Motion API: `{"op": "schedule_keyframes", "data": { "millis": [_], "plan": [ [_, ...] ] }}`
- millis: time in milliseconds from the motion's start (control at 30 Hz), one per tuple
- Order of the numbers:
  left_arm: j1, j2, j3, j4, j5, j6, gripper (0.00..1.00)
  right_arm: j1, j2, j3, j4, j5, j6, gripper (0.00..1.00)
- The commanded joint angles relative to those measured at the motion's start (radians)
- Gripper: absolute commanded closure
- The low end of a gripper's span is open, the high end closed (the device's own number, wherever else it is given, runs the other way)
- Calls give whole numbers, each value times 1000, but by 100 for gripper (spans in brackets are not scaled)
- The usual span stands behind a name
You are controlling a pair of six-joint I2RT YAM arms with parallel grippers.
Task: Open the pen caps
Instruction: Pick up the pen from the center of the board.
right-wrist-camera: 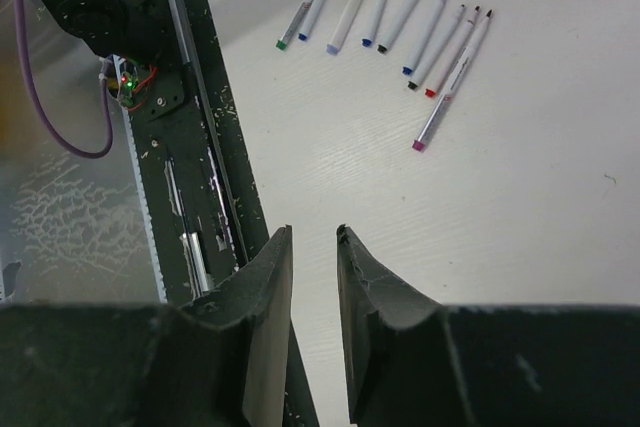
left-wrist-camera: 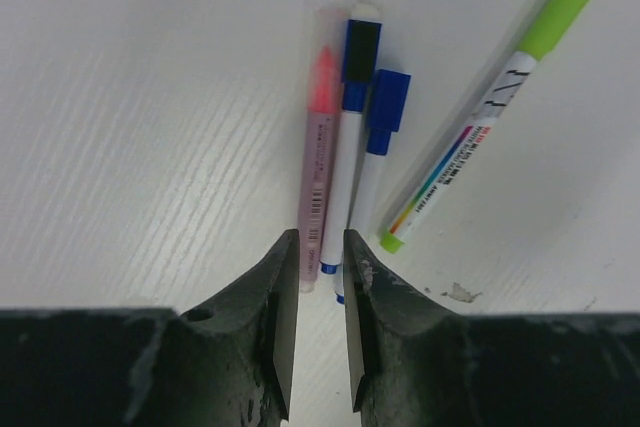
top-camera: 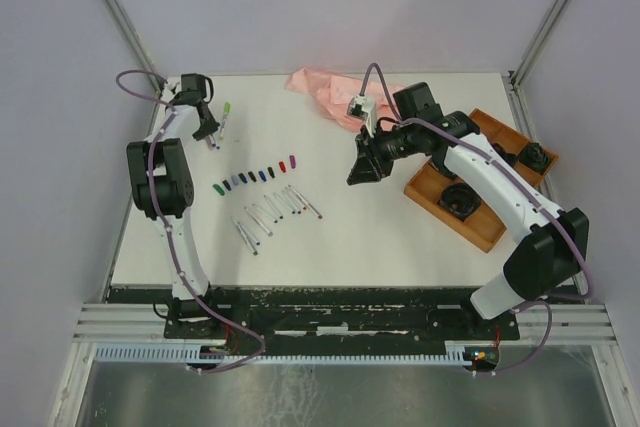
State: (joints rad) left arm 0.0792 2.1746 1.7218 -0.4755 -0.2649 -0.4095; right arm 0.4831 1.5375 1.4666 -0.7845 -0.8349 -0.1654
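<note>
At the far left corner of the surface point(top-camera: 400, 237), the left hand point(left-wrist-camera: 320, 247) is low over the tail ends of three pens lying side by side, its fingers drawn close with only a slim gap between them. The butt of a pink highlighter point(left-wrist-camera: 318, 147) and that of a white pen point(left-wrist-camera: 343, 177) both sit in that gap. Whether either is actually pinched I cannot tell, since the fingertips cover the contact. Taking a pen by the tail makes sense, as it leaves the capped end free, and this pen's dark blue cap point(left-wrist-camera: 360, 47) points away from the hand. Just beside it lies a second white pen point(left-wrist-camera: 372, 182) with a blue cap point(left-wrist-camera: 386, 102). A little apart and angled away is a lime pen point(left-wrist-camera: 470, 137), whose lime cap point(left-wrist-camera: 565, 2) is on as well.

Toward the middle of the surface, a row of loose pen caps point(top-camera: 255, 176) lies apart from a row of uncapped pens point(top-camera: 275, 217) closer to the near edge. Most of the job looks done, with these four left to open. The right hand point(right-wrist-camera: 313, 237) hangs above the surface to the right of the rows, fingers slightly apart and empty, probably placed to pull a cap once a pen is offered. Beyond it are a pink cloth point(top-camera: 325, 92) at the far edge and a wooden tray point(top-camera: 478, 234) by the right edge. The dark items in the tray are too small to name. The highlighter's cap is translucent and hard to separate from its barrel.
</note>
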Motion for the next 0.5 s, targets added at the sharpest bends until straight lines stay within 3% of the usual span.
{"op": "schedule_keyframes", "data": {
  "millis": [0,467],
  "plan": [
    [25,21,64,-25,-10,70,70,-18,24,38,-18,-29,-31,69],
    [30,87,125,-58,36,86,70,-30,38,32,-15,-47,-29,70]
  ]
}}
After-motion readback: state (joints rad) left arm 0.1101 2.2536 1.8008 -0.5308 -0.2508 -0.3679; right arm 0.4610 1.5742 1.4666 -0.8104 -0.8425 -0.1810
